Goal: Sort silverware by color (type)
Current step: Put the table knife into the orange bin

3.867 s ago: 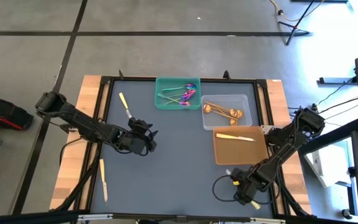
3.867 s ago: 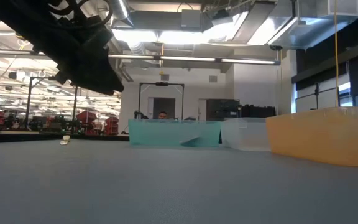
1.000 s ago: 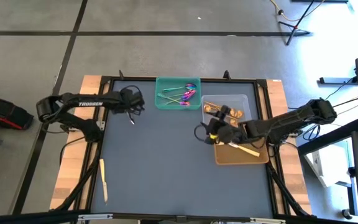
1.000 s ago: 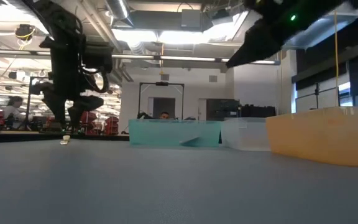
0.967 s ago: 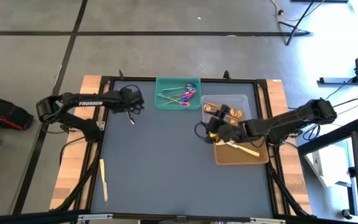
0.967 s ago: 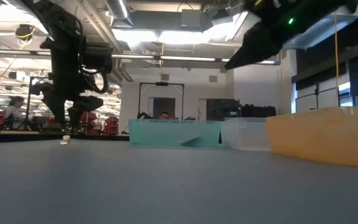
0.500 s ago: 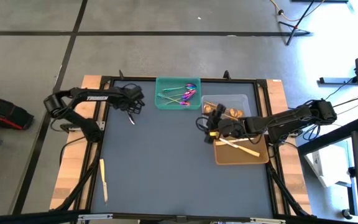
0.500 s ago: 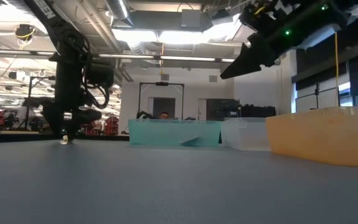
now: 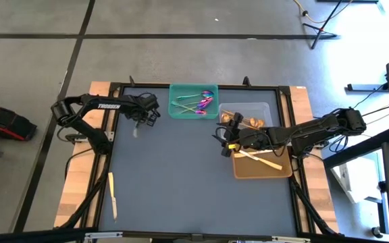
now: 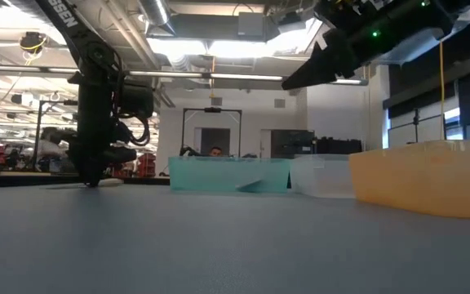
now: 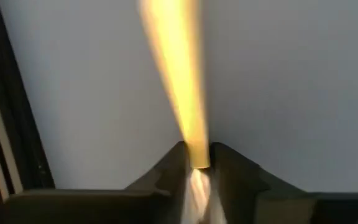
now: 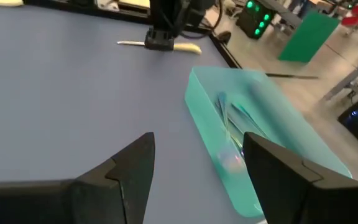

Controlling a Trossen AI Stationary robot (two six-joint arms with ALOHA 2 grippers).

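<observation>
A pale yellow knife (image 12: 188,48) lies flat on the grey mat near its far left corner. My left gripper (image 9: 140,119) stands over it and is shut on it; in the left wrist view the yellow handle (image 11: 173,68) runs away from the fingers. My right gripper (image 9: 227,138) hovers open above the mat, beside the left walls of the clear and orange trays, with nothing between its fingers (image 12: 135,165). Purple-headed spoons lie in the green tray (image 9: 175,101), gold spoons in the clear tray (image 9: 267,108), two knives in the orange tray (image 9: 282,169). My left gripper pinches the knife between its two fingers where the yellow handle meets the blade (image 11: 194,152). The fingers come from above, pointing down, and lie across the knife. The knife stays flat on the mat, its thin blade (image 12: 129,43) sticking out on one side.
Another pale knife (image 9: 113,196) lies on the mat just inside its left edge, near the front. The three trays line the mat's far and right sides. The mat's middle holds nothing.
My left gripper has come down onto the knife at the far left and its fingers have shut on it. My right gripper has drifted a little toward the table's left edge, away from the orange tray, staying open.
</observation>
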